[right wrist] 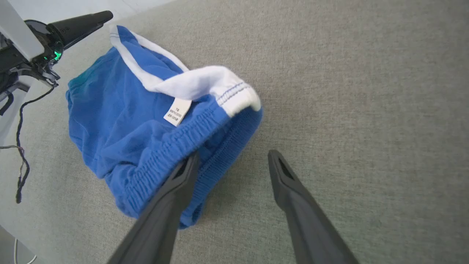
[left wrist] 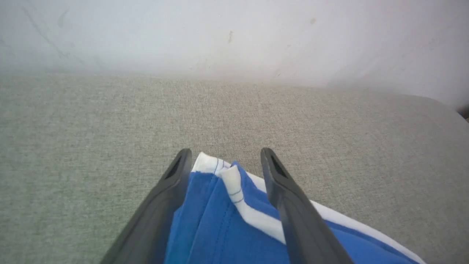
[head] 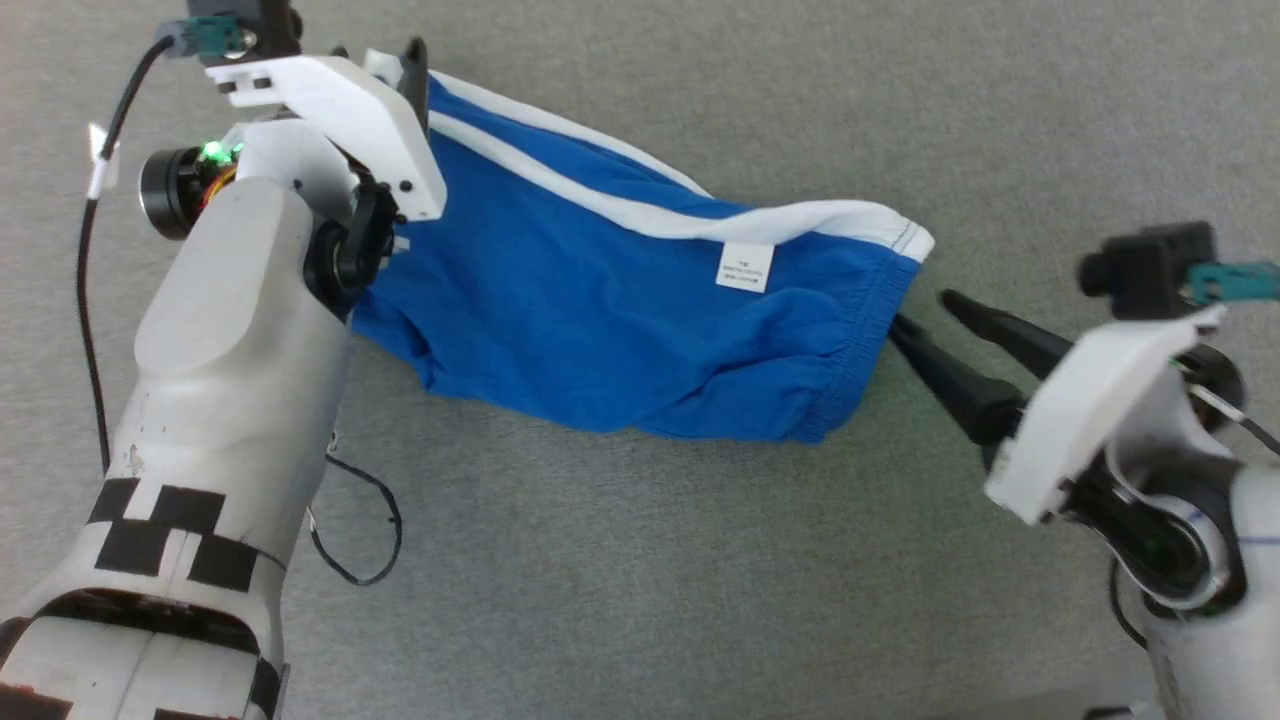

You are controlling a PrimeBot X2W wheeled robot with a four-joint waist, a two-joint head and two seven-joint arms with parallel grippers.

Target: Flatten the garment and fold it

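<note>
Blue shorts (head: 600,310) with a white waistband (head: 680,215) lie rumpled across the grey worktop (head: 640,560). The left hand (left wrist: 226,154) straddles the far-left waistband corner, fingers (left wrist: 282,183) spread, apparently not pinching it. The right hand (right wrist: 233,156), released, sits at the shorts' right hem, one fingertip (right wrist: 187,168) touching the elastic edge.

– My left forearm (head: 235,330) is pale grey, with black tape squares (head: 185,508) low down and a thin black cable (head: 399,525) looping off it.
– A green light (head: 212,152) at its wrist. My right hand (head: 920,308): white bracket (head: 1090,410), two long dark tapered fingers (head: 960,385), teal plug (head: 1230,282).
</note>
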